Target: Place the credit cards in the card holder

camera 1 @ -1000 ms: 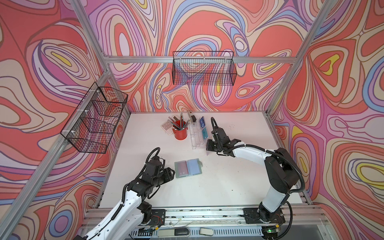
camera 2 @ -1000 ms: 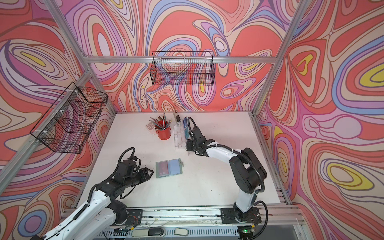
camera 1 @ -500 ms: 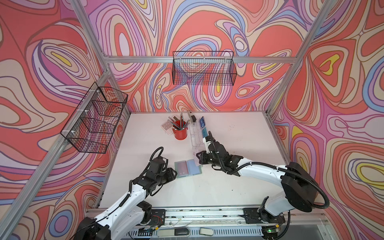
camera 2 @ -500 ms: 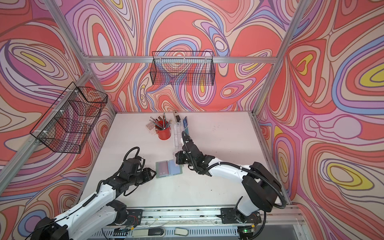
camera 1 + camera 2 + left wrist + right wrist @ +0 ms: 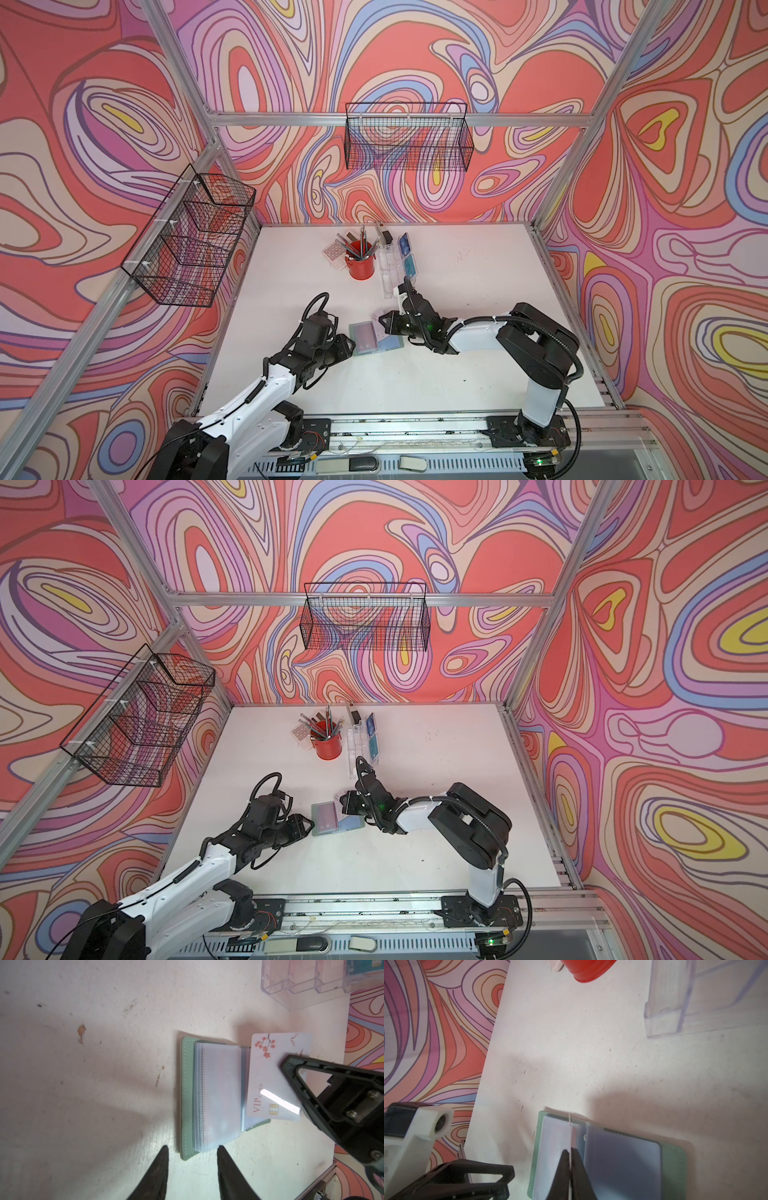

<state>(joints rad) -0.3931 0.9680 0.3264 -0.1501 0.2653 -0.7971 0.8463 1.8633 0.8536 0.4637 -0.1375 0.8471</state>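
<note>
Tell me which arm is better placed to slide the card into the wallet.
Right. The right gripper is shut on the card, held over the open wallet. The left gripper is open and empty, at the wallet's edge.

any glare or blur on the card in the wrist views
Left wrist view: a bright glare streak crosses the VIP card beside its chip, lettering legible. Right wrist view: the card is only a thin edge-on line in the right gripper, and the red cup is blurred.
</note>
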